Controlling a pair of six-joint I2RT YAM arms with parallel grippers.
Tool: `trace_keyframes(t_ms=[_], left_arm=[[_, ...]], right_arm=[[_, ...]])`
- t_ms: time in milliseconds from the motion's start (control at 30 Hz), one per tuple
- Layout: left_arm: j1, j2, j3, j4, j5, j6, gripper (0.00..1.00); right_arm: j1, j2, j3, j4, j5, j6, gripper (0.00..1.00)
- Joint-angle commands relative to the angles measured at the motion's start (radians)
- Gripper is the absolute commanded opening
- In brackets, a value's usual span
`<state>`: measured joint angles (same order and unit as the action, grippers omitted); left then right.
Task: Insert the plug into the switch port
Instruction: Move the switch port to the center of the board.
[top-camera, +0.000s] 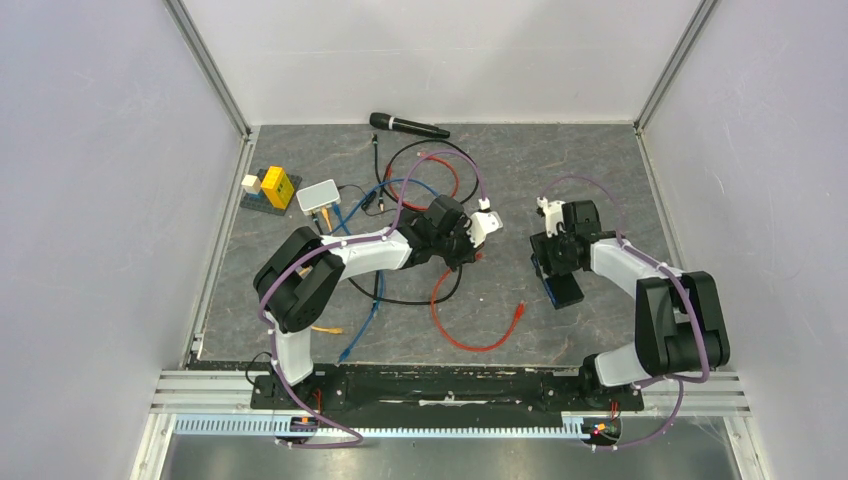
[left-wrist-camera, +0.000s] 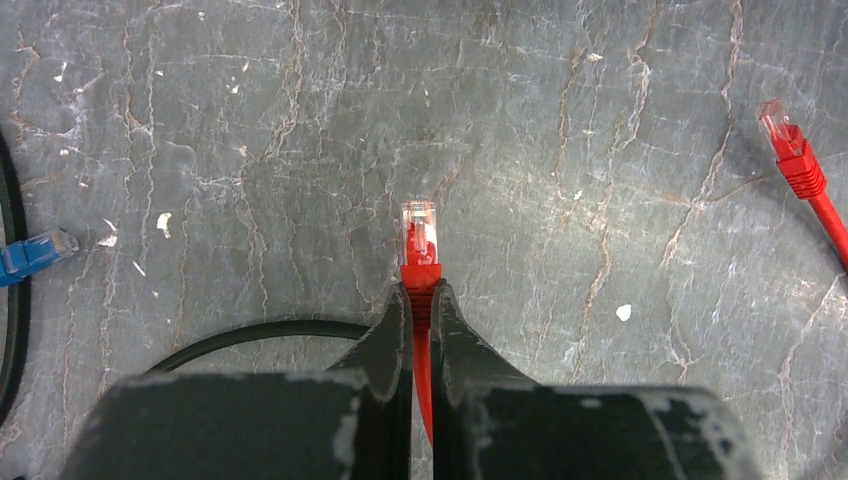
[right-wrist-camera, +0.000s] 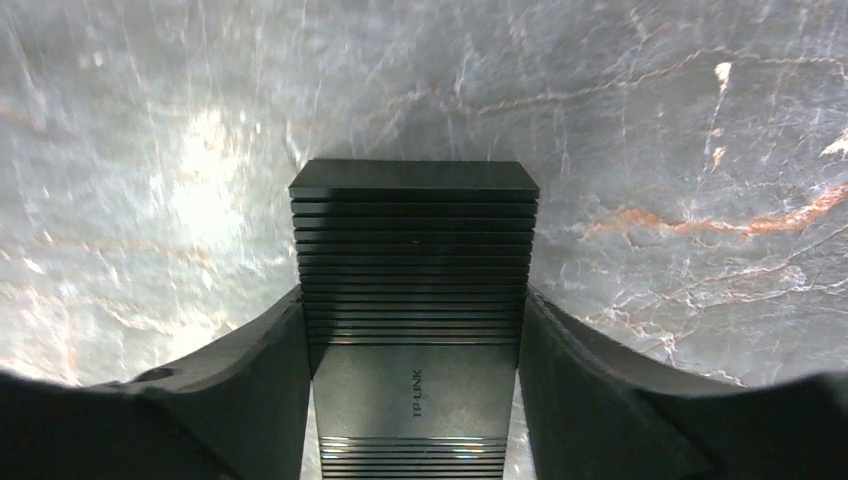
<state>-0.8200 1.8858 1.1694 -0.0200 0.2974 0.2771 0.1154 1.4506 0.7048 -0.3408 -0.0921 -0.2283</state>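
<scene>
My left gripper (left-wrist-camera: 421, 290) is shut on the boot of a red cable, and its clear-tipped plug (left-wrist-camera: 419, 235) sticks out ahead of the fingertips just above the slate table. From above, that gripper (top-camera: 466, 256) sits mid-table. My right gripper (right-wrist-camera: 412, 300) has both fingers against the sides of a black ribbed TP-LINK switch box (right-wrist-camera: 412, 240), which lies flat on the table (top-camera: 567, 290). A small pale grey-white box (top-camera: 318, 196) with cables at its near edge rests at the back left. No switch port shows in any view.
The red cable's other plug (left-wrist-camera: 785, 140) lies to the right, and a blue plug (left-wrist-camera: 35, 252) and a black cable (left-wrist-camera: 250, 332) to the left. Tangled red, blue and black cables (top-camera: 400, 190) cover the middle. A microphone (top-camera: 408, 125) and yellow blocks (top-camera: 270, 187) lie at the back.
</scene>
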Motion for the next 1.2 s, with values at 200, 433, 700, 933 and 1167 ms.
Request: trace_keyframes(t_ms=[200, 433, 700, 933, 1167], left_arm=[[-0.014, -0.018, -0.075, 0.210, 0.068, -0.112, 0.02], [-0.063, -0.010, -0.095, 0.254, 0.042, -0.114, 0.02], [-0.128, 0.021, -0.105, 0.299, 0.049, -0.104, 0.02], [-0.149, 0.078, -0.047, 0.283, 0.042, -0.078, 0.02], [-0.154, 0.144, 0.032, 0.239, 0.042, -0.075, 0.02]], right_arm=[[0.104, 0.187, 0.177, 0.114, 0.086, 0.322, 0.49], [0.120, 0.217, 0.266, 0.066, 0.110, 0.366, 0.73], [0.045, 0.085, 0.249, -0.004, 0.010, 0.250, 0.83], [-0.102, 0.032, 0.150, 0.005, -0.216, 0.158, 0.51], [-0.192, 0.083, 0.086, 0.071, -0.387, 0.154, 0.34]])
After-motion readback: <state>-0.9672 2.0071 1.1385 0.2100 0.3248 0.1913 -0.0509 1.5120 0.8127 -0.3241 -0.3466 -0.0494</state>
